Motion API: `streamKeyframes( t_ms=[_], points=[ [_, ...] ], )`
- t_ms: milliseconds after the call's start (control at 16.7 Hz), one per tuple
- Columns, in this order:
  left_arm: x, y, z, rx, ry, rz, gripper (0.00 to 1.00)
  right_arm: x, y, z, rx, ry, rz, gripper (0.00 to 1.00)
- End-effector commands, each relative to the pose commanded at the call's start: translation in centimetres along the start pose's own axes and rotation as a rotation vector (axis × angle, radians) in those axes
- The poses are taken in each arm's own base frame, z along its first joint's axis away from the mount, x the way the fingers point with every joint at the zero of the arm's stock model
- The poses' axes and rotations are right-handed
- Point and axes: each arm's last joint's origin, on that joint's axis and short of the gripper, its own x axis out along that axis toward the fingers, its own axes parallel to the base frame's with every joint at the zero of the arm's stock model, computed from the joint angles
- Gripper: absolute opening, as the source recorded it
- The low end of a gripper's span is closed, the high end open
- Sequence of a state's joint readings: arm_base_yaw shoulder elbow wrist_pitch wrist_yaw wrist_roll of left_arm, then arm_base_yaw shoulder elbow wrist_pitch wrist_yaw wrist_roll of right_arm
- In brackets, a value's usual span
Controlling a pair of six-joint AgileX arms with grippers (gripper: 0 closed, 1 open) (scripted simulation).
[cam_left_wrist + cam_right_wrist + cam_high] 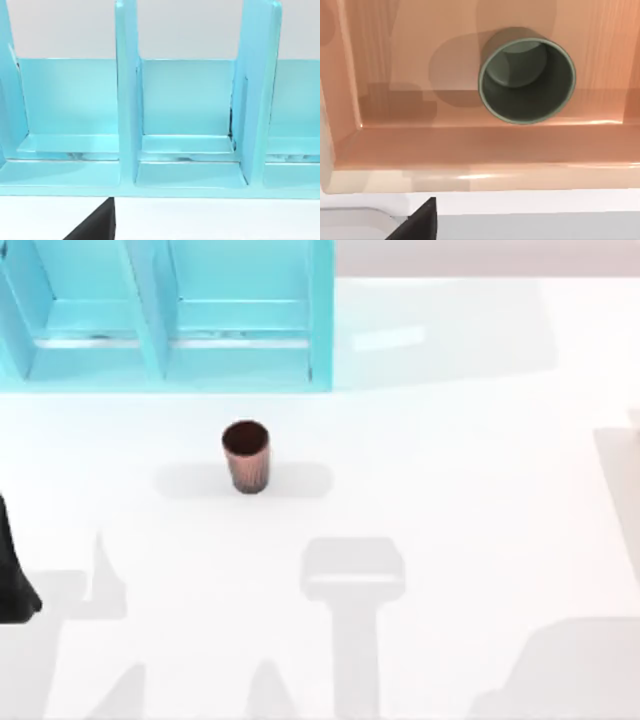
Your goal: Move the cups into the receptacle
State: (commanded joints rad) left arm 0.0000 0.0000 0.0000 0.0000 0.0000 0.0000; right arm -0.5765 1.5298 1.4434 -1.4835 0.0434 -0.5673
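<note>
Frankly, whether either end effector is apart or together cannot be told; the olive-grey cup (pixel 527 80) sits upright in the wooden tray (pixel 470 150).

Left arm (pixel 14 575) at table's left edge

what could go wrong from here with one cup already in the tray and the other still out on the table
The copper-brown cup stands upright and alone on the white table, so a misaligned approach could tip it. It sits close to the turquoise rack, which an arm reaching in might clip. The olive-grey cup rests near the wooden tray's rim; setting the second cup beside it could knock it.
</note>
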Motion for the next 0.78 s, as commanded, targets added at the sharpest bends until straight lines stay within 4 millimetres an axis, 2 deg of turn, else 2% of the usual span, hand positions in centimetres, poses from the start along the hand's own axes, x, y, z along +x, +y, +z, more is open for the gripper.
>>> streamKeyframes(
  t_ms=[180,480,600,780],
  points=[
    [0.0,0.0,0.0,0.000,0.000,0.000,1.00,-1.2,0.2,-0.2,0.000,-0.009,-0.006,1.00],
    [0.0,0.0,0.0,0.000,0.000,0.000,1.00,-1.1,0.3,0.2,-0.002,-0.007,-0.003,1.00],
    [0.0,0.0,0.0,0.000,0.000,0.000,1.00,-1.3,0.9,2.1,-0.004,-0.008,-0.001,1.00],
    [0.0,0.0,0.0,0.000,0.000,0.000,1.00,-1.8,3.8,7.2,-0.008,-0.027,-0.014,1.00]
  ],
)
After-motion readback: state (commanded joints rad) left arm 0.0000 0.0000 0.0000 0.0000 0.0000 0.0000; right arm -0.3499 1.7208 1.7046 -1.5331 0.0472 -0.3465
